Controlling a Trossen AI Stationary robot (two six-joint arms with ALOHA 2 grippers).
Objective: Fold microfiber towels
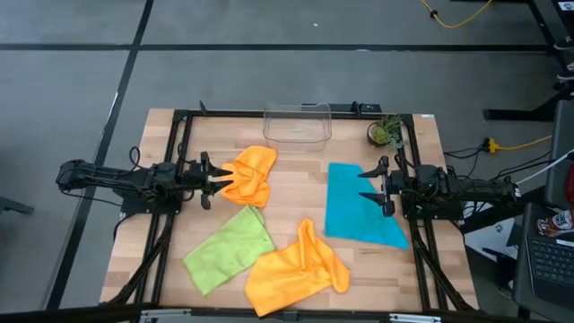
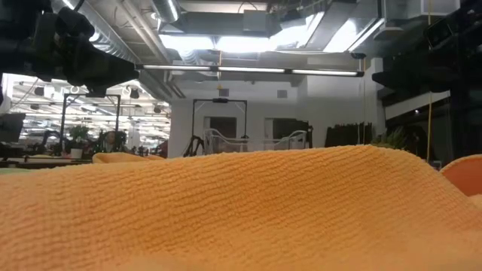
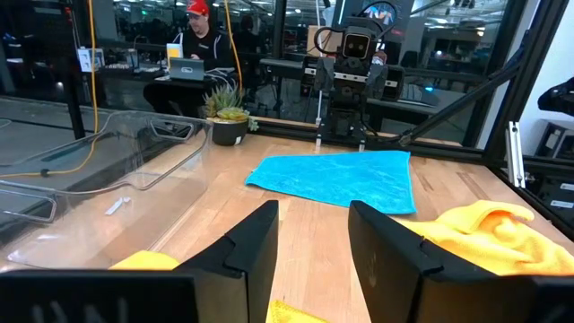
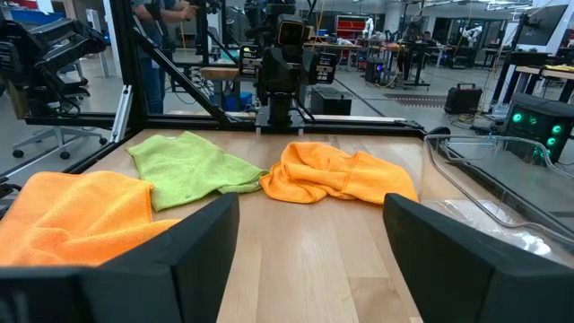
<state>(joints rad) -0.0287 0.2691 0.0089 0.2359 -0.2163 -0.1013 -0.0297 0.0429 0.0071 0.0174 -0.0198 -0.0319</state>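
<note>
Four microfiber towels lie on the wooden table. A crumpled orange towel (image 1: pixel 249 176) is at the far left, and a lime green towel (image 1: pixel 230 249) lies at the near left. A second orange towel (image 1: pixel 296 269) sits at the near middle and fills the low view (image 2: pixel 241 211). A teal towel (image 1: pixel 359 215) lies flat at the right. My left gripper (image 1: pixel 218 179) hovers level and open at the crumpled orange towel's left edge, touching nothing (image 3: pixel 314 215). My right gripper (image 1: pixel 366 186) hovers level and open over the teal towel's right edge (image 4: pixel 312 211).
A clear plastic bin (image 1: pixel 297 124) stands at the table's far middle. A small potted plant (image 1: pixel 386 133) sits at the far right. A black frame (image 1: pixel 179 161) runs around the table. Bare wood shows between the crumpled orange and teal towels.
</note>
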